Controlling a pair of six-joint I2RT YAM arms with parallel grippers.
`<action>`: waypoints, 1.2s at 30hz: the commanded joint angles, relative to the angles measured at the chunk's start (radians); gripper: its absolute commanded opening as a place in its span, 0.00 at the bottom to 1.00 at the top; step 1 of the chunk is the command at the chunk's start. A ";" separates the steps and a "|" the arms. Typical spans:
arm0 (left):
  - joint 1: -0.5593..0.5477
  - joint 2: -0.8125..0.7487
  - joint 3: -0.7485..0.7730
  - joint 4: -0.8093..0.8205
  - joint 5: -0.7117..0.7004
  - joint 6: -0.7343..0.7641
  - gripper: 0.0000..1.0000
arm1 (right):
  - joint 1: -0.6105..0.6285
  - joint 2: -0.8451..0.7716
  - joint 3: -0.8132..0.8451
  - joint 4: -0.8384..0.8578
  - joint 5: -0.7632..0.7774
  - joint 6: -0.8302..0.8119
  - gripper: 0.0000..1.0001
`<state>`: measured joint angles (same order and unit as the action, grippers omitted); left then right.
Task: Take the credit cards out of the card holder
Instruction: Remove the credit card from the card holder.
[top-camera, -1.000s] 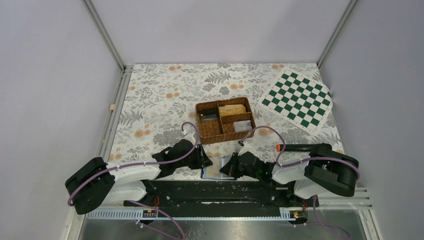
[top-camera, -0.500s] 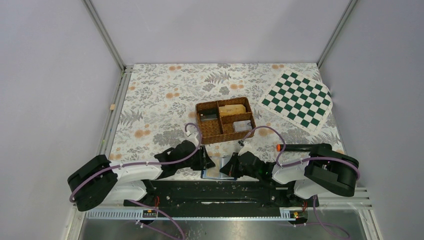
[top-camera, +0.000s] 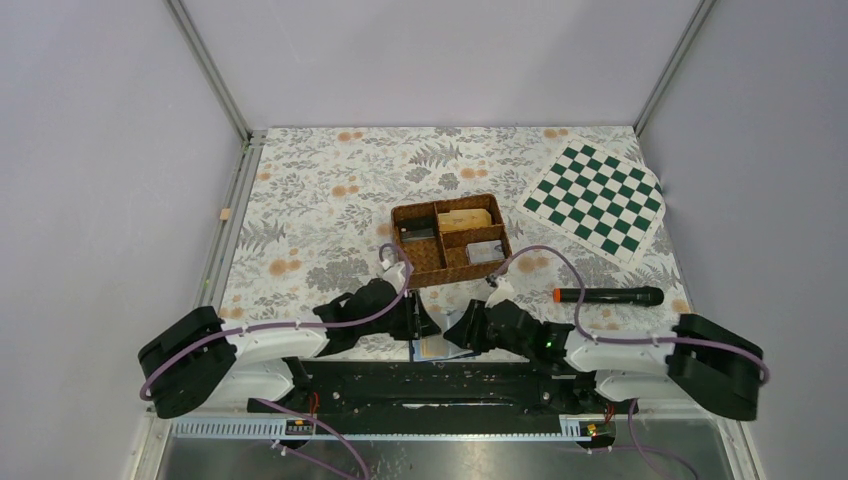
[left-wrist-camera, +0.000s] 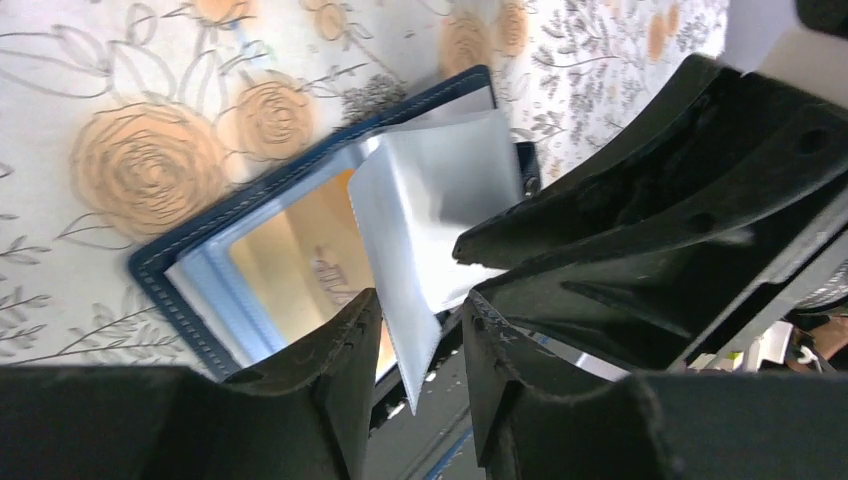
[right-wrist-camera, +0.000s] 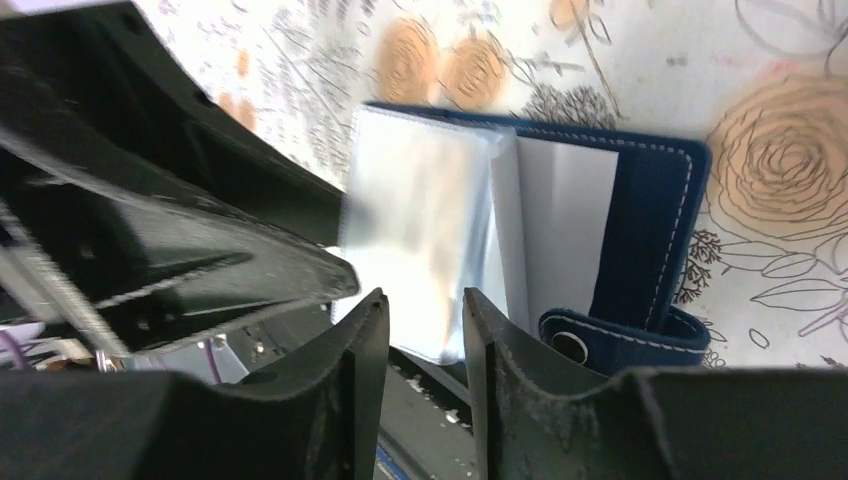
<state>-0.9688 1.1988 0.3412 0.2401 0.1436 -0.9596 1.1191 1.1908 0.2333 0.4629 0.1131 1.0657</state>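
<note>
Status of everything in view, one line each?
Card holder, open, lying flat.
Silver card, raised, tilted over holder.
Left gripper, narrow gap, card corner inside, grip unclear.
Right gripper, narrow gap, card edge inside, grip unclear.
Tray, upright, holds items.
Marker, lying flat.
Chessboard, lying flat.

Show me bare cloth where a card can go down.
Widest free floral cloth: left of the brown wicker three-compartment tray, to the side rail. Also the far strip behind it. Crowded: the near edge, where the left pincer and right pincer meet over the navy bifold card holder, and around the black orange-tipped stick.
</note>
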 joint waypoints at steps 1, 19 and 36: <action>-0.022 -0.022 0.060 0.083 0.040 0.002 0.36 | -0.006 -0.183 0.059 -0.249 0.140 -0.057 0.41; -0.065 0.277 0.167 0.330 0.111 -0.053 0.36 | -0.005 -0.670 0.002 -0.535 0.215 -0.103 0.29; -0.064 0.285 0.211 0.224 0.059 -0.026 0.37 | 0.061 -0.385 0.047 -0.249 0.071 -0.121 0.27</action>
<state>-1.0275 1.4754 0.5125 0.4156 0.2146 -0.9840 1.1446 0.7288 0.2390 0.1055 0.2054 0.9539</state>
